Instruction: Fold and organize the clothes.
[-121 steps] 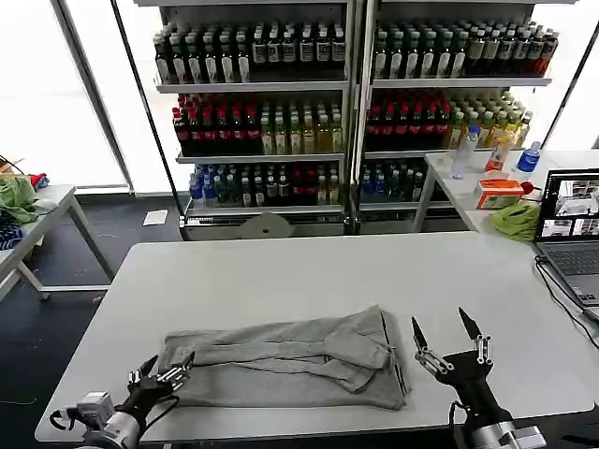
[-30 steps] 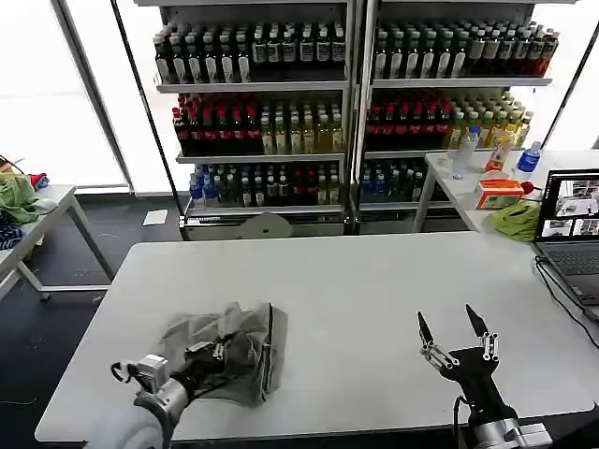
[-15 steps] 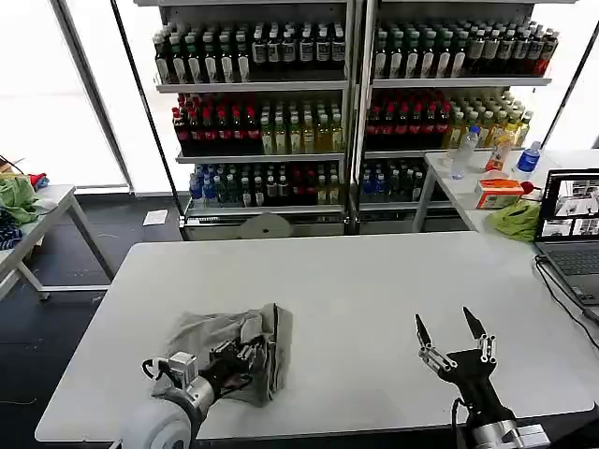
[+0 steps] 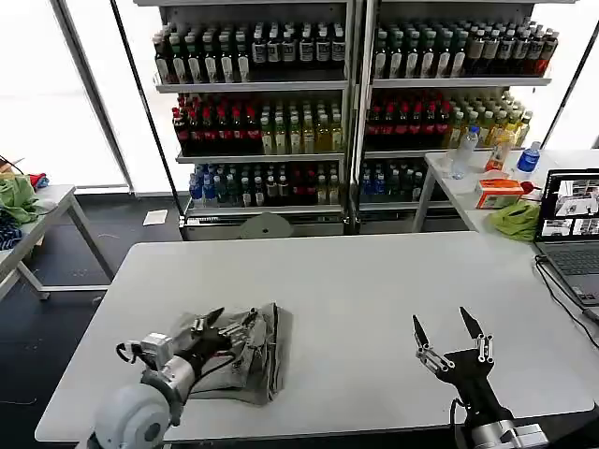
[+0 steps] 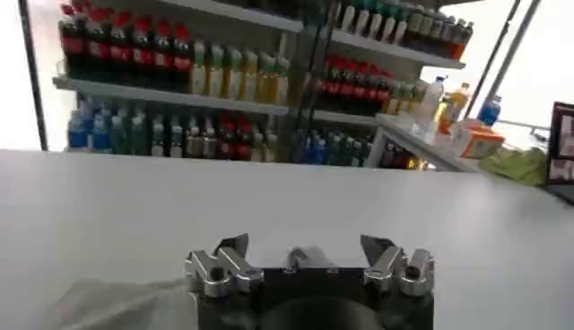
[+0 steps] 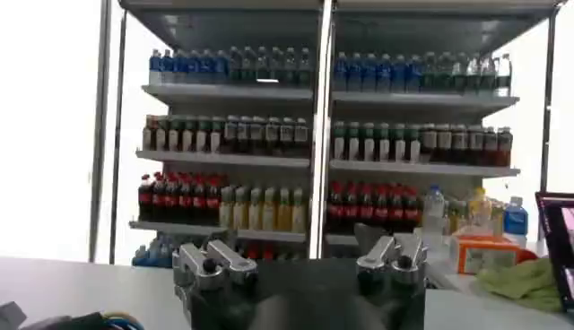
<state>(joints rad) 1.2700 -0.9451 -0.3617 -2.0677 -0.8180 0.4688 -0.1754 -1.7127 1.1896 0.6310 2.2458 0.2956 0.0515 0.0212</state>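
One of the clothes, a light grey shirt (image 4: 245,363), lies folded into a compact bundle near the front left of the white table (image 4: 356,281). My left gripper (image 4: 231,324) hovers just over the bundle's upper edge with its fingers spread open and nothing between them. In the left wrist view the left gripper (image 5: 305,253) stands open above the tabletop, with grey cloth (image 5: 103,303) showing low beside it. My right gripper (image 4: 447,329) stands open, fingertips up, at the front right of the table, well away from the shirt. The right gripper (image 6: 303,251) is open there too.
Shelves of bottled drinks (image 4: 346,103) fill the back. A side table at the right carries a laptop (image 4: 571,234), a bright green cloth (image 4: 515,221) and an orange box (image 4: 498,193). A small table with more cloths (image 4: 14,198) stands at the far left.
The shirt, spread wide four seconds ago, has been gathered leftward into a small bundle. In the last half second the left gripper has risen, already open, off the bundle. The right arm has stayed put.
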